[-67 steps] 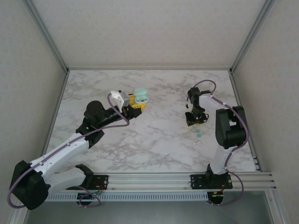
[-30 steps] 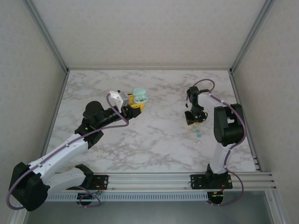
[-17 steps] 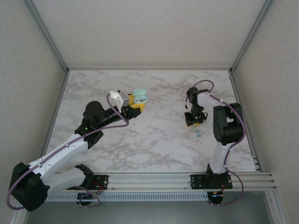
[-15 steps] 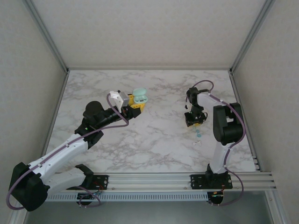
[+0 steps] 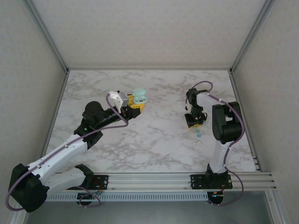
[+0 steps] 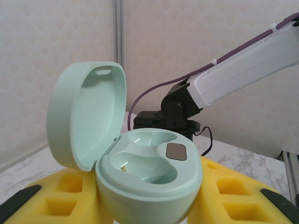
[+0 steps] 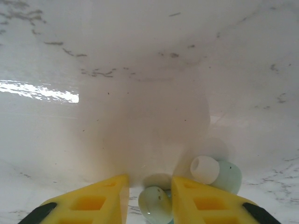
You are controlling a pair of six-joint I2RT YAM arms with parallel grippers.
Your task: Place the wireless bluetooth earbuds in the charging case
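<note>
Right wrist: our right claw (image 7: 149, 181) part-open astride earbud (image 7: 156, 201), probably ungripped; left claw (image 6: 149, 205) clamps case (image 6: 149, 168), lid up, for loading.

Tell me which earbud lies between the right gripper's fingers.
The plain earbud centred in the right gripper; the white-tipped earbud lies outside it.

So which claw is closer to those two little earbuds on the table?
The right one. The right claw hangs just over the earbuds, one lying between its fingers. The left claw is far across the table, holding the open case.
</note>
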